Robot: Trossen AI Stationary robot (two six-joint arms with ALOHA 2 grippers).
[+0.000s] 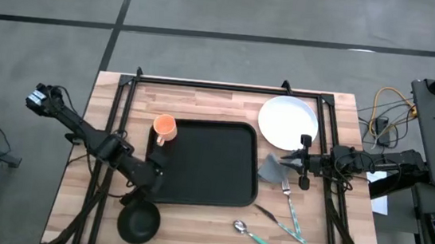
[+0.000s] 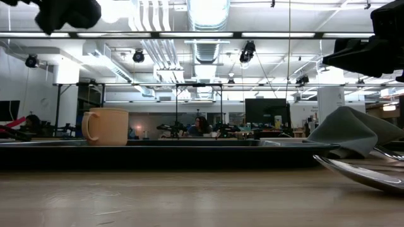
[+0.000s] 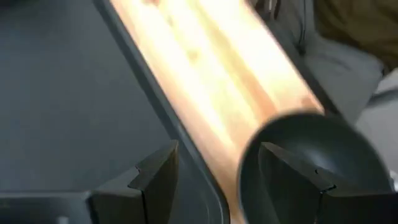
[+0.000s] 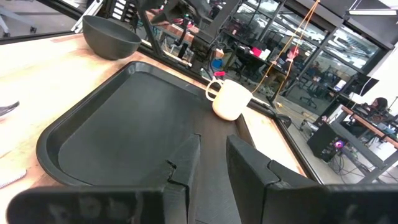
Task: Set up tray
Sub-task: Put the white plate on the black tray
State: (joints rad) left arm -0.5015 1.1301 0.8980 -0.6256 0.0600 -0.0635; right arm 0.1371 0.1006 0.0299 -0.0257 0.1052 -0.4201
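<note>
We read this as early in the setup: the tray (image 1: 205, 162) lies flat at the middle of the table (image 1: 203, 105), bare except for the cup (image 1: 164, 128) at its far left corner, handle toward the near side. That leaves its floor free for the rest, which we judge is the point of the layout.

Our left gripper (image 1: 151, 173) hovers well above the tray's near left corner, fingers (image 3: 158, 177) spread wide and holding nothing. In its wrist view one finger is over the tray's rim and the other over the bowl (image 1: 138, 222), which rests on the wood just off that corner. We take it the arm is placed there to deal with the bowl or the tray's edge; which, we cannot tell.

Our right gripper (image 1: 302, 161) hovers off the tray's right edge, facing across it, fingers (image 4: 186, 163) drawn close with only a narrow gap and nothing between them. The napkin (image 1: 271, 169) lies just beside it on the wood, crumpled. The plate (image 1: 288, 121) is at the far right, apart from the tray. The fork (image 1: 290, 203), a knife (image 1: 279, 218) and the spoon (image 1: 255, 234) lie to the near right, all untouched.

The table is pale wood planks with a black metal frame running over it. Beyond is a large workshop with ceiling ducts, strip lights, desks and monitors; a person (image 2: 202, 126) sits far off.
</note>
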